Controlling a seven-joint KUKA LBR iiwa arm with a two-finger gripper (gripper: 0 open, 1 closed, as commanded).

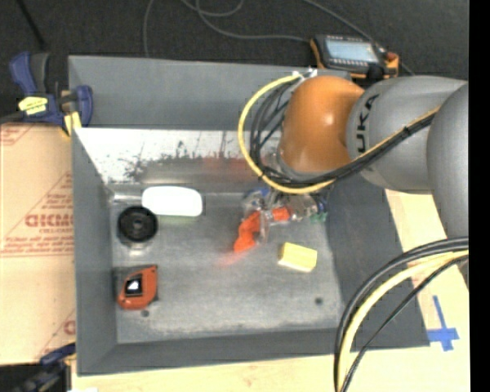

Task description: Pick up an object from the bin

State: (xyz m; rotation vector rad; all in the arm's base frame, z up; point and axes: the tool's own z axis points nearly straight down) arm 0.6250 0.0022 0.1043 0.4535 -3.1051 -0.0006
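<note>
Hanging low in the middle of the bin, the gripper was near a yellow block, and I could not tell if it was open or closed.

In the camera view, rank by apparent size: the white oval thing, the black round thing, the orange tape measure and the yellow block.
1. white oval thing, clearly largest
2. orange tape measure and black round thing: too alike to rank
3. yellow block, slightly smaller
</note>
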